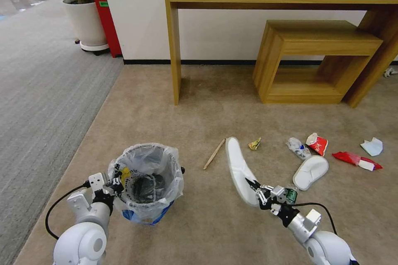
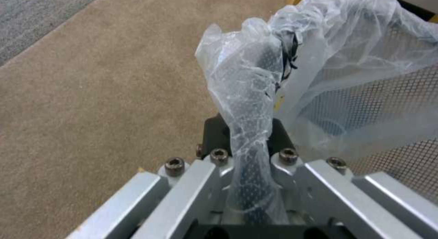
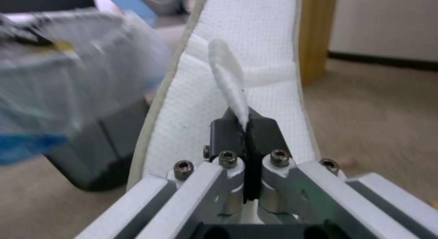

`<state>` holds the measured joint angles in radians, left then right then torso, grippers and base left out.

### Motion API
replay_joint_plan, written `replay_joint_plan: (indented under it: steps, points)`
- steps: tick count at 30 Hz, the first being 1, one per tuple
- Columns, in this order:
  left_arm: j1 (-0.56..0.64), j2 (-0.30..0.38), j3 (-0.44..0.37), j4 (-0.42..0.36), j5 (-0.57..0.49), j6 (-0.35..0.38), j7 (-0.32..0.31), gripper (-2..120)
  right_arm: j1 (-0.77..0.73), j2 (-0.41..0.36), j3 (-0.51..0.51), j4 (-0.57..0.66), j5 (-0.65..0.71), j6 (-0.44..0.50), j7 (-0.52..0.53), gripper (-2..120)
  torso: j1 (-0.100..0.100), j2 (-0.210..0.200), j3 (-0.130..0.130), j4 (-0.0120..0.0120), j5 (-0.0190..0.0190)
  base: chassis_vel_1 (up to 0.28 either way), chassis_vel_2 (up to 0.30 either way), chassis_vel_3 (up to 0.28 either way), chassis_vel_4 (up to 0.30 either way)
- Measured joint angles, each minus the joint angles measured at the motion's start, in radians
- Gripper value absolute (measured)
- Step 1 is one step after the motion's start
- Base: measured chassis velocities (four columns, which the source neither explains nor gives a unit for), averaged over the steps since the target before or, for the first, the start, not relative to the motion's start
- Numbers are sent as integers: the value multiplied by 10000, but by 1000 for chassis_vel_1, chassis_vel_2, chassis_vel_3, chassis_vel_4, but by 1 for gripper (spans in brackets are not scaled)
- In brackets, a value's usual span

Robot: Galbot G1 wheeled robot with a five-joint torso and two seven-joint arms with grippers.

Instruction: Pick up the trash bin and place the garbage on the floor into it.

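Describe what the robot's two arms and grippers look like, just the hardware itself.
Both arms are glossy white with rounded joints and black wrist collars. A black cable loops off each forearm. The left gripper and right gripper have silver metal linkage bars with hex-head bolts, small white box modules at the wrists, and short black fingers.

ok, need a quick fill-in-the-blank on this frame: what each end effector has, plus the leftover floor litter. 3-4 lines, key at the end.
1. The left end effector is shut on the rim of the ____.
2. The right end effector is clamped on a white ____.
3. A second slipper lies on the ____.
4. The wooden stick lies between the trash bin and the held ____.

Missing words: trash bin; slipper; carpet; slipper
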<state>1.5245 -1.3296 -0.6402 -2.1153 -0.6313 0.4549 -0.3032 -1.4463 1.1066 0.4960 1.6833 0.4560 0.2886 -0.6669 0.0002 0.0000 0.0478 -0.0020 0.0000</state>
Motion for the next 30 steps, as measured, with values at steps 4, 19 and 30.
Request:
replay_joint_plan:
  steps: [4,19,30]
  points:
    - [12,-3,32,0,76,-1,61,3,12,-6,6,214,209,108,-603,0,0,0,0,0,0,0,0,0,0]
    - [78,1,329,134,481,-37,296,3,211,-136,-280,1128,626,251,-953,0,0,0,0,0,-1,0,0,0,0]
    - [101,40,636,279,791,-130,468,3,596,-167,-798,1663,866,162,-878,0,0,0,0,1,0,0,0,0,0]
